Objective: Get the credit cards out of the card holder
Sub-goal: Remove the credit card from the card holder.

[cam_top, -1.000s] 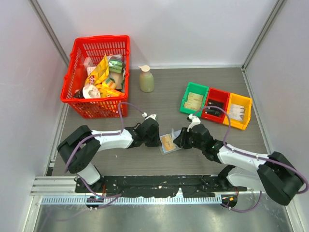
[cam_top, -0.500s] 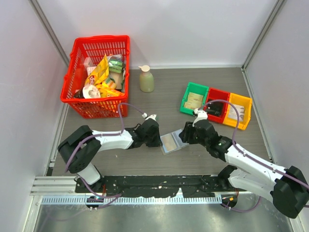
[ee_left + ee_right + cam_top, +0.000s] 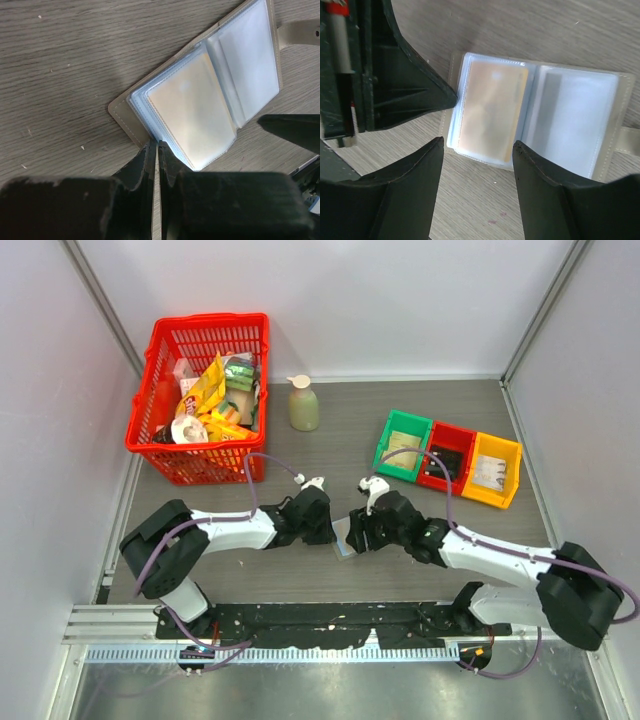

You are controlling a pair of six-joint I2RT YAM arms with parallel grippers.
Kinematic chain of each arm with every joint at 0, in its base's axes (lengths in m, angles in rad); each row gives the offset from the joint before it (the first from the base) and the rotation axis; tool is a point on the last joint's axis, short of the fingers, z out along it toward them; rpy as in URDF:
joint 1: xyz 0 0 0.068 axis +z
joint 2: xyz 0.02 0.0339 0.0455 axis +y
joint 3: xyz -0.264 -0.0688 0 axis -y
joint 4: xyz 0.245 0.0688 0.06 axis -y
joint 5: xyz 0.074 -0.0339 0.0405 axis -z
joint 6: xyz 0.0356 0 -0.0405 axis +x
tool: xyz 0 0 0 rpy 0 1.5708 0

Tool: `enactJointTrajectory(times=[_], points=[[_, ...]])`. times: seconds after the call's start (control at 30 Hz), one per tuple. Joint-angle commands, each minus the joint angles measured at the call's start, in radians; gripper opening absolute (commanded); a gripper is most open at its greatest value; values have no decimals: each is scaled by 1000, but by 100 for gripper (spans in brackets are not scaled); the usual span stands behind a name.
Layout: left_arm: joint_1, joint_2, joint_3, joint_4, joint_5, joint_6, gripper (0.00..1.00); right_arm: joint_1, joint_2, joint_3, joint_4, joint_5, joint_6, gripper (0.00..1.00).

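The grey surface carries everything. The left hand pinches narrow on the open card holder at its 9 o'clock edge. The right hand hovers above it, spread wide. A yellow-orange credit card sits sleeved inside.

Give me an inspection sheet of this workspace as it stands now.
Surface: grey wood-grain table; no spills seen.
Job's things: card holder lies open on the table. A yellow-orange card sits in one clear sleeve; the other sleeve looks empty.
Clutter: red basket of snack packets, bottle and row of three bins, all on the far side.
Grippers: left gripper pinched shut on the holder's edge; right gripper open over the card side.
Cables: purple cables loop over both arms, clear of the holder.
Surroundings: white walls; metal rail at the near edge.
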Motion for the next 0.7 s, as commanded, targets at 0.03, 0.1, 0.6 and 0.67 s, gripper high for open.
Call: enactJointTrajectory(times=[0.03,0.1,0.6,0.67], points=[[-3,-20,-11,-1,-33,-1,9,54,114,59,46,92,-91,62],[-3,-15,-8,-7,-38,2,8,61,146,60,46,104,-97,62],[-1,-15,-6,-24,-41,5,7,116,255,70,14,224,-89,51],[-3,-24,-6,-30,-47,5,7,116,240,62,15,225,-72,46]])
